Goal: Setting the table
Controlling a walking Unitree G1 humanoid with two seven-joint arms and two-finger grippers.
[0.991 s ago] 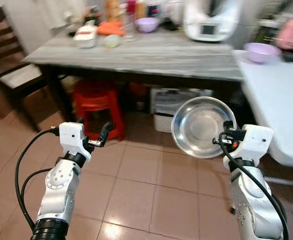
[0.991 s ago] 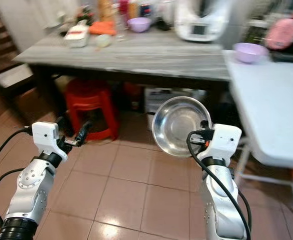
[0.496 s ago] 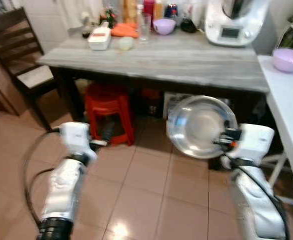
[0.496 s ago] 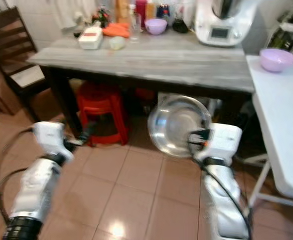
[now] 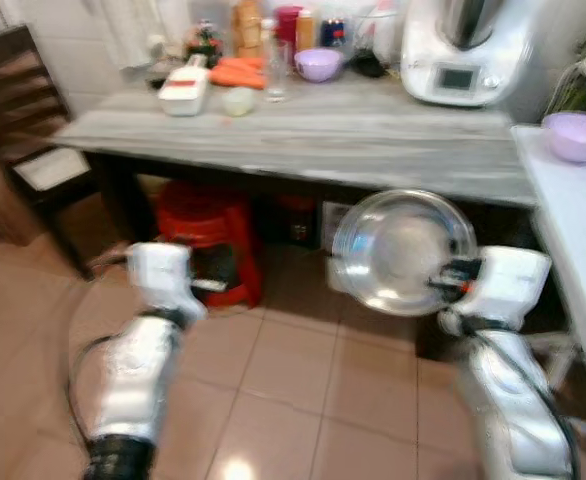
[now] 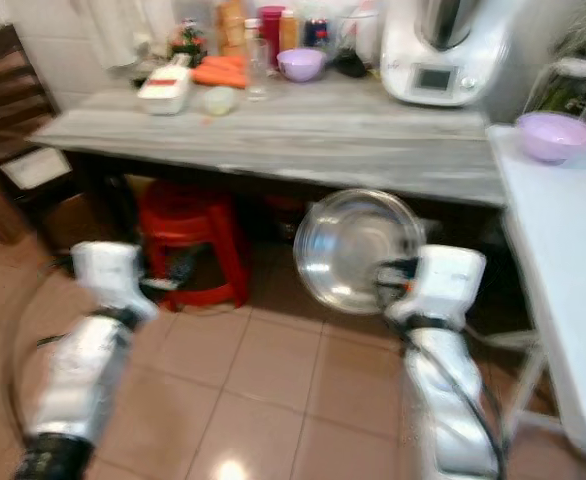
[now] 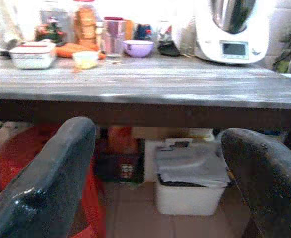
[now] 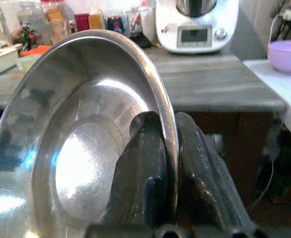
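Both silver arms reach forward at about the same height, forearms bent up from below. The right gripper has its two black fingers pinched together on the rim of a steel bowl, held upright on edge. The left gripper is empty, its fingers spread wide apart.

A lived-in home kitchen, seen from its tiled floor.

You were looking at a grey wooden table crowded with bottles, a small lilac bowl, a drinking glass and a white food processor. Under it sat a red plastic stool and a storage box; a dark wooden chair stood at its end, over terracotta floor tiles.
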